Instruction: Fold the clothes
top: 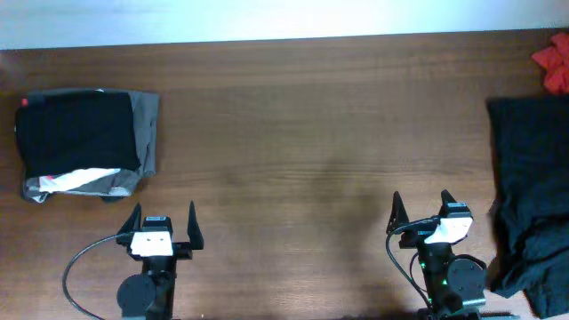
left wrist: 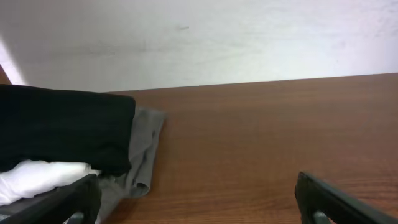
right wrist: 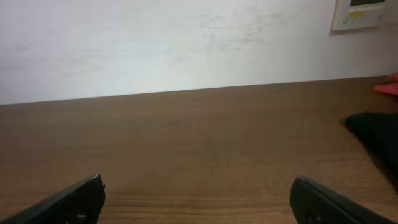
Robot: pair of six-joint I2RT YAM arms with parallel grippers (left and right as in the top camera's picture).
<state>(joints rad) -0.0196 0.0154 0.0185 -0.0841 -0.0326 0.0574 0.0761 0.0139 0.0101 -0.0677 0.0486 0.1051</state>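
Note:
Black clothes lie in two places. One piece is folded (top: 80, 132) on top of a stack at the far left, with a red speck at its back left corner; the left wrist view shows it as a thick black slab (left wrist: 62, 127). A loose, crumpled black heap (top: 532, 191) runs along the right edge, and its tip shows in the right wrist view (right wrist: 378, 130). My left gripper (top: 164, 213) (left wrist: 198, 186) stands open near the front edge, just right of the stack. My right gripper (top: 421, 203) (right wrist: 198, 186) is open too, left of the heap. Neither touches any cloth.
Under the folded black piece lie a grey garment (top: 147, 133) (left wrist: 144, 152) and a white one (top: 84, 180) (left wrist: 37, 177). Something red (top: 555, 64) sits at the back right corner. Bare brown table (top: 311, 169) spreads between the two arms, with a white wall behind.

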